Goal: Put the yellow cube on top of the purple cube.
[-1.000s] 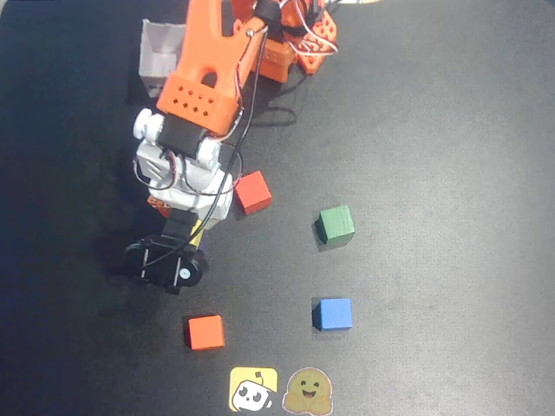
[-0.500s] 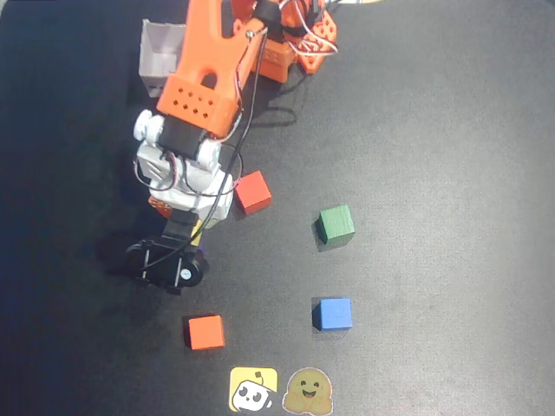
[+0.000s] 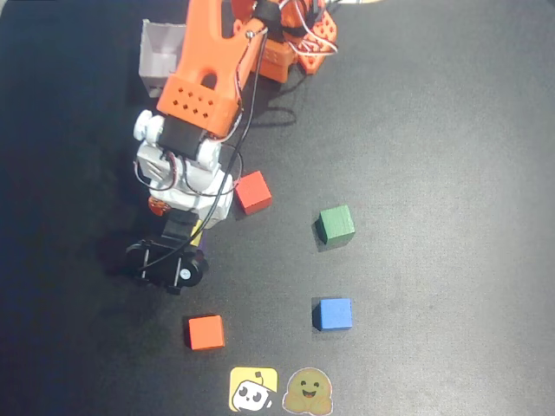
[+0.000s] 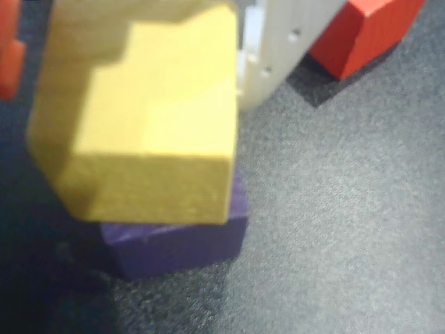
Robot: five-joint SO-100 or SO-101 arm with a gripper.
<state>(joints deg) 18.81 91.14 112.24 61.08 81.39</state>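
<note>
From overhead, the pincer (image 3: 192, 232) hides all but a sliver of the yellow cube (image 3: 198, 234) beneath it; in the wrist view, it pinches the yellow cube (image 4: 149, 118) directly above the purple cube (image 4: 181, 243).

Hobby robotics tabletop: black mat (image 3: 451, 130), toy cubes, stickers.

The yellow cube (image 4: 149, 118) is a plain matte block that fills much of the wrist view, its top face lit and its near face in shade. It sits directly over the purple cube (image 4: 184, 243), covering most of it and turned slightly askew to it. The purple cube is dark, rests on the black bench, and lies below-left of the red cube (image 4: 361, 31) in that view.
</note>
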